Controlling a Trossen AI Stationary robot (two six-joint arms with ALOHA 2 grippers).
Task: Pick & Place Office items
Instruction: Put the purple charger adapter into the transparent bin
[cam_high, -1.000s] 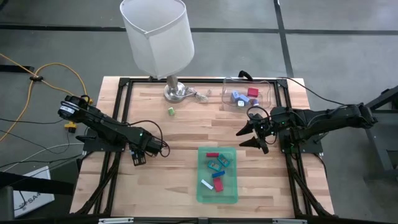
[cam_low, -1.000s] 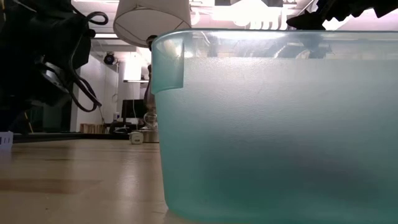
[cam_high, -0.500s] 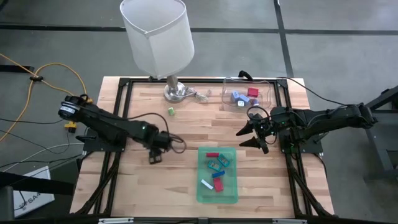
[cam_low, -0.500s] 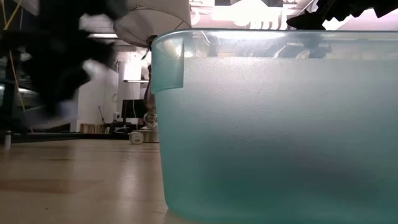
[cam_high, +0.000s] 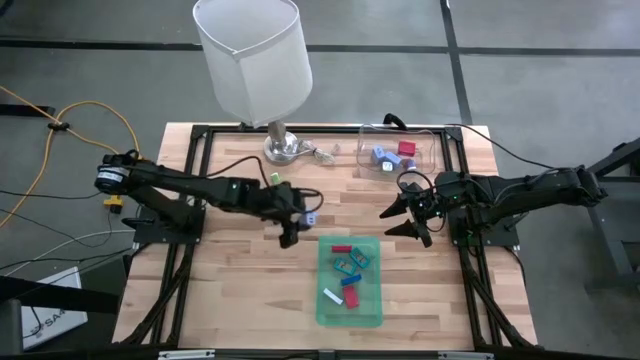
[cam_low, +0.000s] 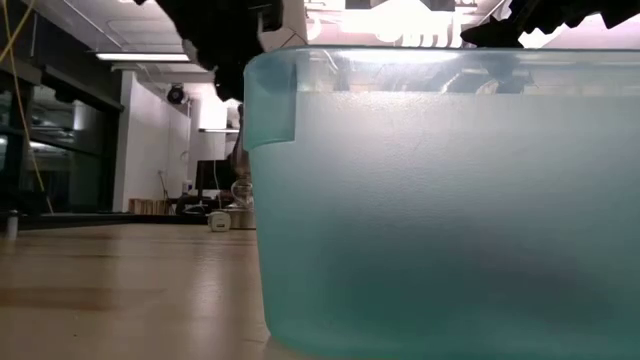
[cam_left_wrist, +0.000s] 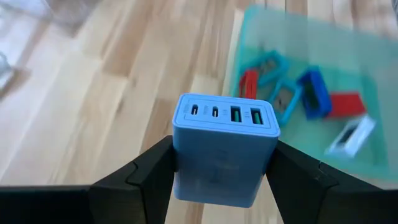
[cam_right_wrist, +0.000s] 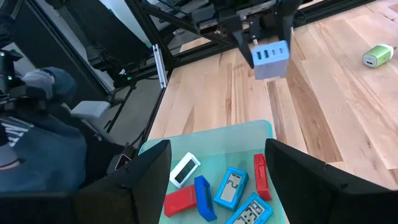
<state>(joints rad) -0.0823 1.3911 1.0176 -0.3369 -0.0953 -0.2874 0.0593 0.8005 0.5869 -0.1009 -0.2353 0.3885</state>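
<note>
The left gripper (cam_high: 296, 222) has its fingers clamped on a pale blue charger block (cam_left_wrist: 224, 148) with four ports, held above the worktop (cam_high: 240, 290) just beside the green tray (cam_high: 350, 312), while the right gripper (cam_high: 405, 215) waits nearby, fingers apart.

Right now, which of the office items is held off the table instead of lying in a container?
The pale blue charger block with four ports, clamped in the left end effector just beside the green tray. Most of the others lie in the tray or clear container.

green tray (cam_low: 450, 200) wall blocking the middle and right of the low view, clear container (cam_high: 398, 150) contents too tiny to make out
</note>
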